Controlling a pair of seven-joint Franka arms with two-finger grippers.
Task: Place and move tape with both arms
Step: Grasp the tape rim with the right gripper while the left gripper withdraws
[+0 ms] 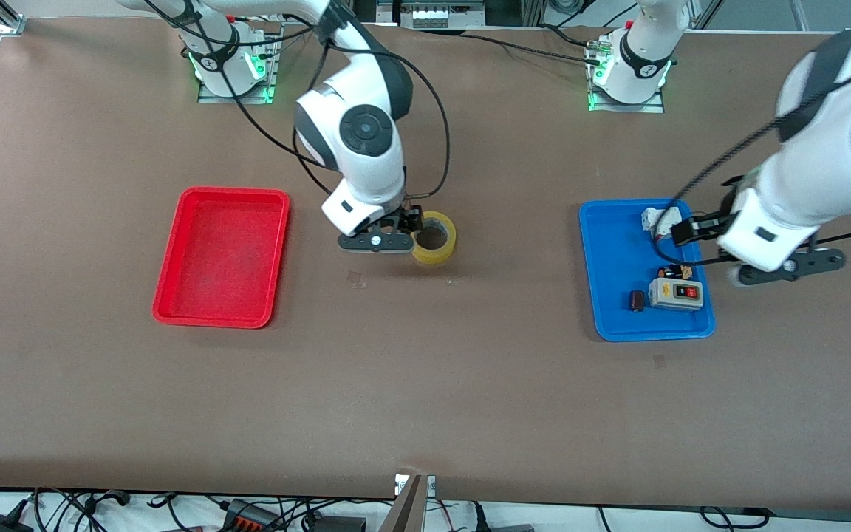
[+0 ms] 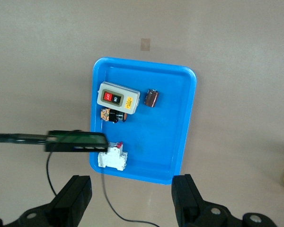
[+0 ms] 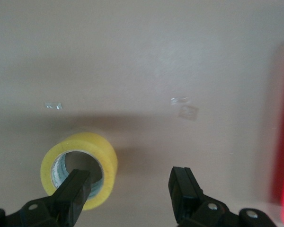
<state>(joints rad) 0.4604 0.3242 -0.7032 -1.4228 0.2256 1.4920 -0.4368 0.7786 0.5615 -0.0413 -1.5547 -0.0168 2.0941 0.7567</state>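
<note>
Tape (image 1: 434,238): we see it flat on the bare table between the red tray (image 1: 222,256) and the blue tray (image 1: 646,272).
Right gripper (image 3: 130,189): fingers wide, still high, at the roll's 9 o'clock in the front view, one finger over the core; we judge it lined up for a rim grasp.
Left gripper (image 2: 132,196): wide, empty, moving away from the blue tray.

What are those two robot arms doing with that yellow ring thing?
The right gripper is open and moving toward the tape, which lies flat on the table between the red tray and the blue tray. The left gripper is open too, moving away from the blue tray, which holds small electrical parts.
</note>
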